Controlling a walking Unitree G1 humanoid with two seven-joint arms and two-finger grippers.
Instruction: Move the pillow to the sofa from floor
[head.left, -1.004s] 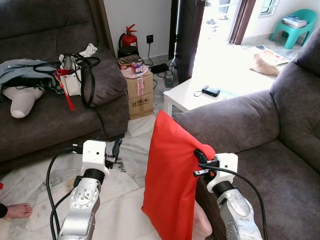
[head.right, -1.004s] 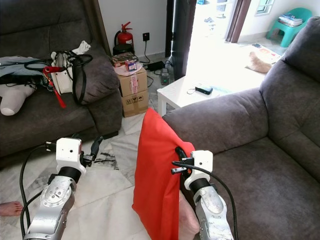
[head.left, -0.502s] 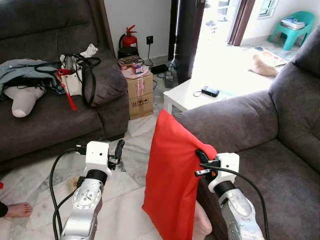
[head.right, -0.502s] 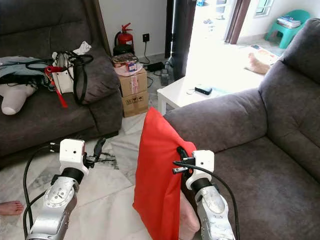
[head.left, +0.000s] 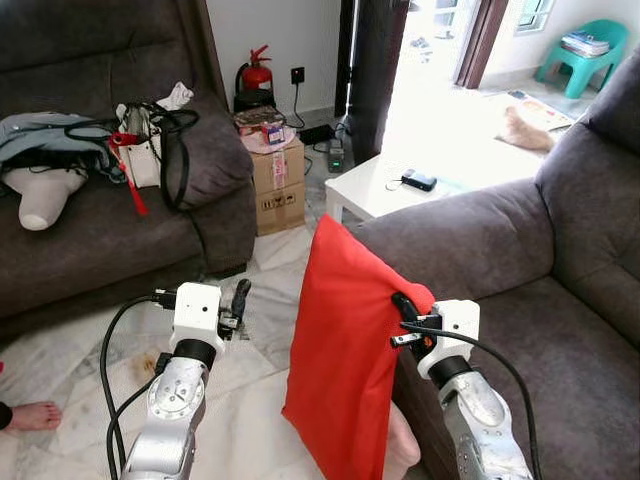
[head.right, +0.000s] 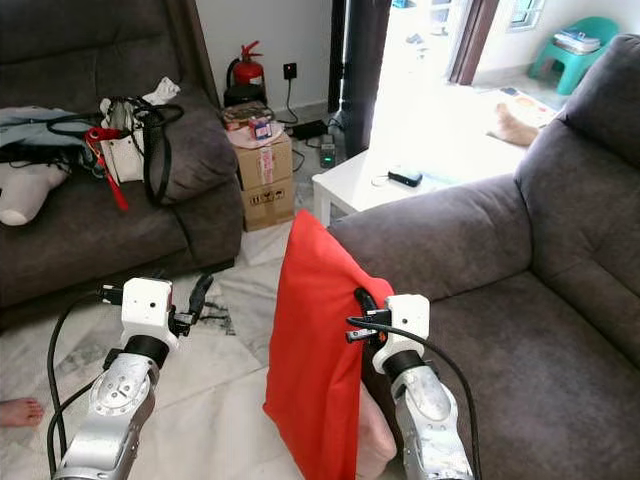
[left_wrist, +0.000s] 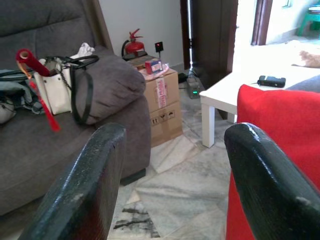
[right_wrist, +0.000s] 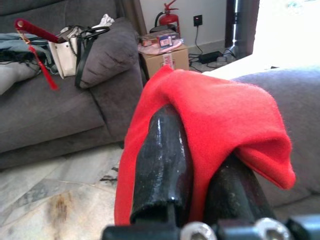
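Pinching only an upper fold of the pillow (head.left: 345, 350), our right gripper (head.left: 405, 318) risked it slipping; left gripper (head.left: 238, 298) hung open beside it.

Home living room: grey sofas (head.left: 560, 230), coffee table (head.left: 385, 195), marble floor (head.left: 90, 370).

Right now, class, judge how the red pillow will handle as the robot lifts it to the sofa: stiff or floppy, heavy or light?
Probably floppy: the red pillow hangs limp, its corner folded between the right gripper jaws. Likely light, since one pinch holds it. It may swing.
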